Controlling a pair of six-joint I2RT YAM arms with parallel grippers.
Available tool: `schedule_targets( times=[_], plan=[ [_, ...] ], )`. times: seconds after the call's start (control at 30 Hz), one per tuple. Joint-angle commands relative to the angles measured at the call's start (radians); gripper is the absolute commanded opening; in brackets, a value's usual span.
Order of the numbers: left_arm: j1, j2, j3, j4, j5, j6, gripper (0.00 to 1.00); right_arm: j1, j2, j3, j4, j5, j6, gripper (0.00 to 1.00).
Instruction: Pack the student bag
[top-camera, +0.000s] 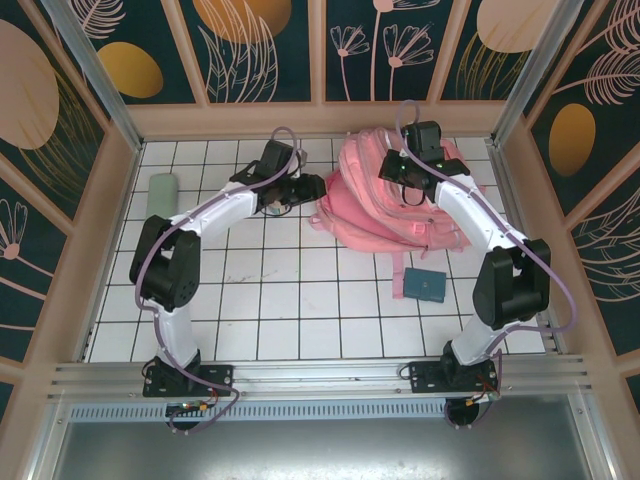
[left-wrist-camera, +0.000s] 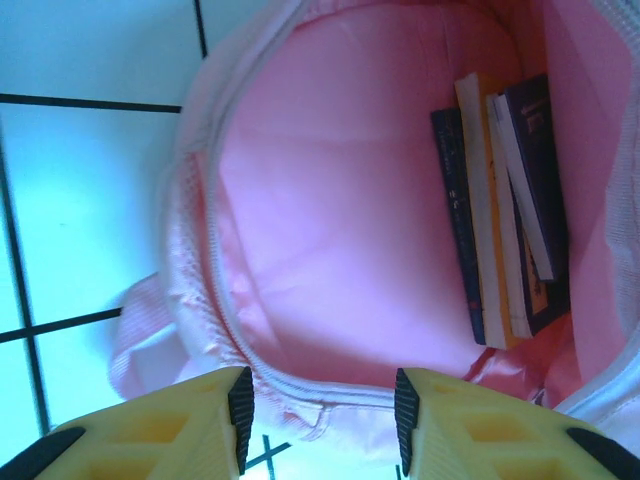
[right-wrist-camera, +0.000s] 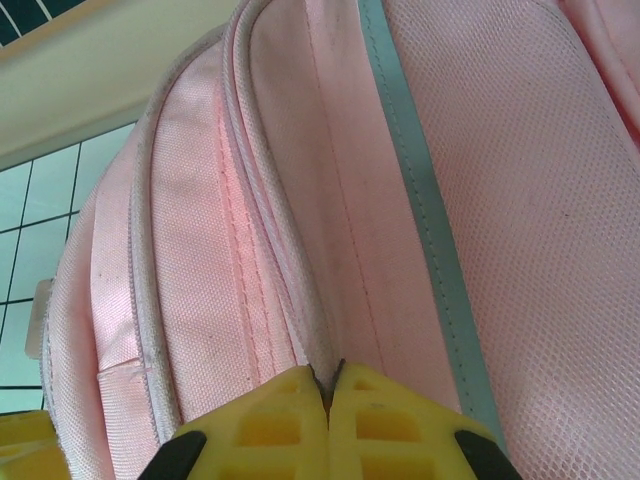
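Bright, even light fell from above in the top view. The white tiled table (top-camera: 300, 300) threw it back without harsh glare, and the arms cast only soft, short shadows. In the left wrist view the tiles took a strong cyan cast, while the inside of the student bag (left-wrist-camera: 330, 200) glowed warm pink, the books (left-wrist-camera: 500, 210) fairly sharp. The left gripper (left-wrist-camera: 320, 425) was blurred at the bottom edge. In the right wrist view the bag's weave was crisp and the right gripper (right-wrist-camera: 328, 425) soft, perhaps from closeness.

The pink student bag (top-camera: 360, 195) lies unzipped, books (left-wrist-camera: 500, 220) inside.
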Motion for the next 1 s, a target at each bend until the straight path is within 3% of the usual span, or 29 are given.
schedule_targets(
  times=[0.0, 0.27, 0.5, 0.97],
  plan=[
    [0.042, -0.019, -0.025, -0.027, -0.068, 0.06, 0.42, -0.019, -0.01, -0.012, 0.013, 0.013, 0.004, 0.0],
    [0.107, 0.101, 0.057, -0.137, -0.273, 0.197, 0.4, -0.016, -0.049, 0.003, 0.015, -0.044, 0.025, 0.0],
    [0.111, 0.214, 0.155, -0.165, -0.371, 0.266, 0.4, -0.009, -0.065, 0.015, 0.007, -0.068, 0.039, 0.0],
    [0.109, 0.325, 0.27, -0.163, -0.35, 0.334, 0.42, 0.001, -0.065, 0.004, 0.008, -0.088, 0.055, 0.0]
  ],
)
